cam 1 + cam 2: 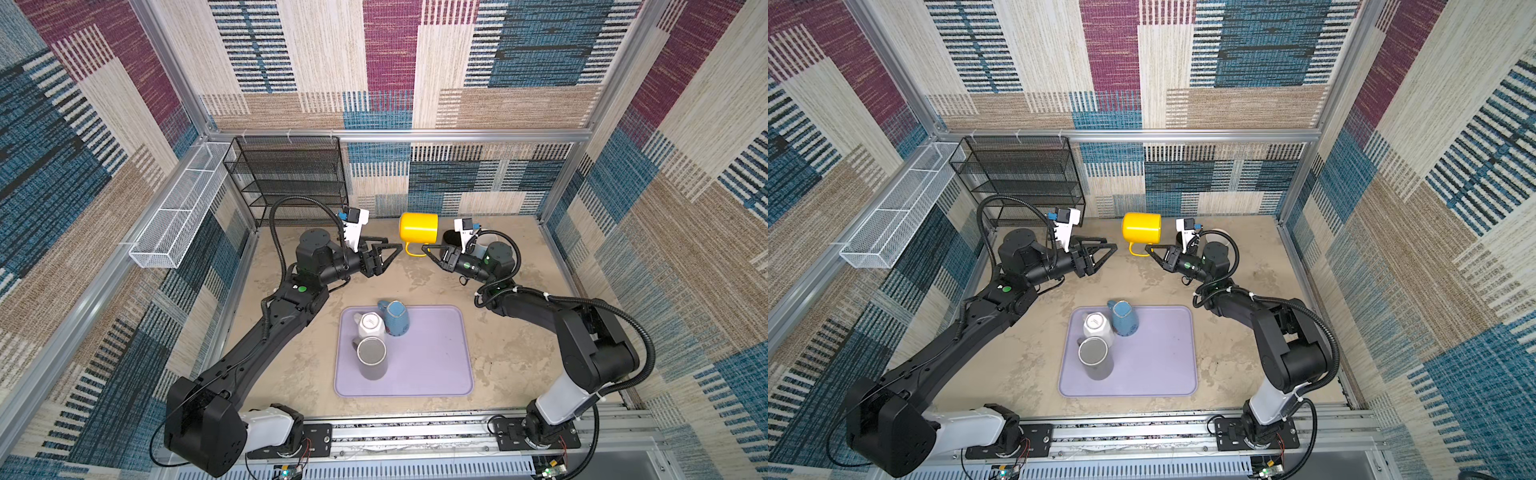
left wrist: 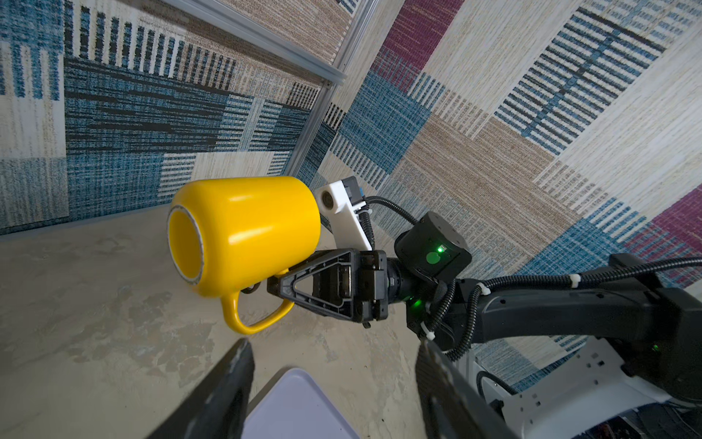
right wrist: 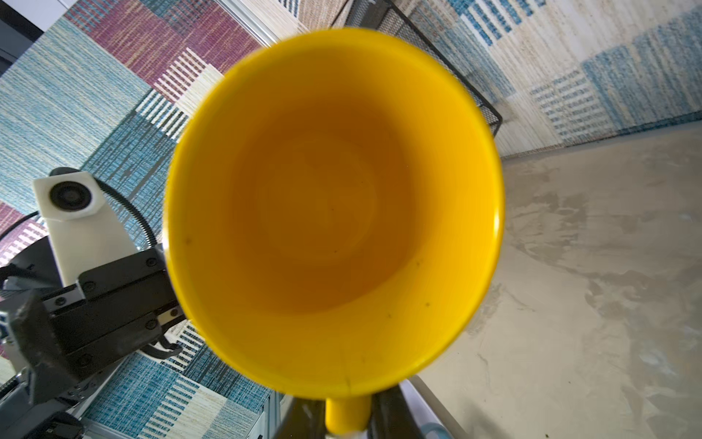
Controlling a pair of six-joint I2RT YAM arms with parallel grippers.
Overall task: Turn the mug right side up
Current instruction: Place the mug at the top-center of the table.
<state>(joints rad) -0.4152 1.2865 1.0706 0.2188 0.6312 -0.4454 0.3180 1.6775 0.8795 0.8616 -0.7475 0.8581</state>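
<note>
Tray [image 1: 432, 357]: lilac, rounded corners, flat on the tabletop [image 1: 519, 332] nearest the arm bases. It carries three mugs, bunched on the half toward the left arm.
- Grey mug [image 1: 372, 357]: nearest of the three, just beside the white one.
- White mug [image 1: 371, 326]: base uppermost, foot ring showing.
- Blue mug [image 1: 395, 318]: at the tray's far edge, beside the white mug.

Left pincer [image 1: 394, 244]: beyond the tray, raised off the tabletop, jaws released and spread, grasping nothing. Its tips point at the yellow mug's base end, near but apart from it.

Right pincer [image 1: 424, 248]: facing the left one, clenched on the mug's handle [image 2: 247, 315].

Yellow mug [image 1: 419, 227]: the task's thing. It is held in the air over the far middle of the tabletop, lying on its side. The handle hangs downward, the unglazed base ring faces the left arm, and the open mouth faces the right wrist camera.

Black wire rack [image 1: 286, 178]: several shelves, standing at the far wall in the left corner.

White wire basket [image 1: 178, 208]: long, fixed along the left wall.
</note>
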